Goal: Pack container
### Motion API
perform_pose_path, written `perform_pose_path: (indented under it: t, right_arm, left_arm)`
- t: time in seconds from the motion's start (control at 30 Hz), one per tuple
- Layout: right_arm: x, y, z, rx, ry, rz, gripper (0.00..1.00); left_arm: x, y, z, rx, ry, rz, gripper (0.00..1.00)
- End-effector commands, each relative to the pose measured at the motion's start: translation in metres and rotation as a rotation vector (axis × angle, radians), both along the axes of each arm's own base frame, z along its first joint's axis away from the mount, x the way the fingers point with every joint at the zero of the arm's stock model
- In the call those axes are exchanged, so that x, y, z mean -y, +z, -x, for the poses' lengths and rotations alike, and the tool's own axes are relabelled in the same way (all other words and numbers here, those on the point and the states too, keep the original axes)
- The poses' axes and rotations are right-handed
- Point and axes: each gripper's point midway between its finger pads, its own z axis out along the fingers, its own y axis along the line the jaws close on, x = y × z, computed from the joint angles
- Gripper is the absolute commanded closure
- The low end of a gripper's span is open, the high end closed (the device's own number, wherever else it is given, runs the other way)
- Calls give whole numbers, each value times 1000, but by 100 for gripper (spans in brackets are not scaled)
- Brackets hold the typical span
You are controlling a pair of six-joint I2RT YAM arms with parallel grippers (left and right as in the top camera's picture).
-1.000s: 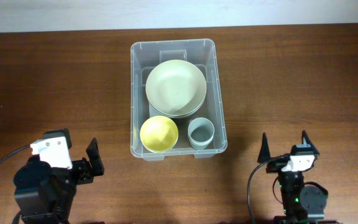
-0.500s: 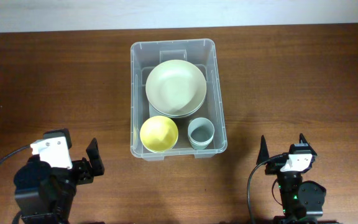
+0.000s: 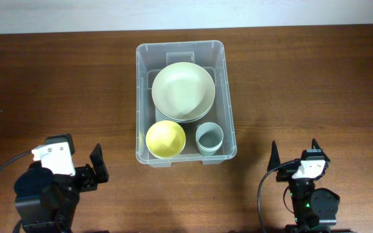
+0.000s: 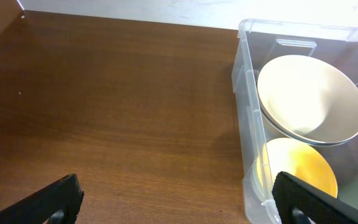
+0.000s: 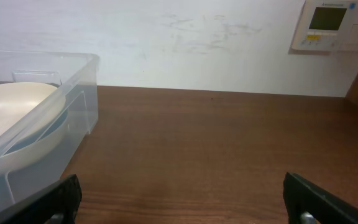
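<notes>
The clear plastic container [image 3: 181, 46] stands at the table's middle back. Inside it lie a large pale green bowl [image 3: 182, 90] on a grey plate, a yellow bowl [image 3: 166, 139] and a grey cup [image 3: 209, 137]. In the left wrist view the container [image 4: 246, 118] holds the pale bowl [image 4: 309, 99] and yellow bowl [image 4: 303, 171]. In the right wrist view the container [image 5: 73, 93] stands at the left. My left gripper [image 3: 86, 165] is open and empty at the front left. My right gripper [image 3: 295, 154] is open and empty at the front right.
The brown wooden table [image 3: 303, 84] runs to a white wall at the back. A white wall thermostat [image 5: 331, 23] shows in the right wrist view.
My right gripper has stayed in about the same place since the earliest frame. The left arm and the container's contents have not moved.
</notes>
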Motion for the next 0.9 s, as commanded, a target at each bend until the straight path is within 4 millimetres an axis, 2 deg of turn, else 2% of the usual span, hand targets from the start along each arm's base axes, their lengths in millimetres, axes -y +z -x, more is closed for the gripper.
perform_pose_path:
  t: [0.0, 0.3, 0.63, 0.87]
  right_arm:
    - [3, -2, 0, -4, -15, -10, 1]
    - [3, -2, 0, -4, -15, -10, 1]
    - [3, -2, 0, -4, -15, -10, 1]
    - [3, -2, 0, -4, -15, -10, 1]
  left_arm:
    - [1, -3, 0, -5, -14, -7, 0]
    - [3, -33, 2, -44, -40, -30, 0]
    - [26, -77, -12, 247, -162, -106, 0]
    - [35, -78, -23, 457, -197, -144, 0]
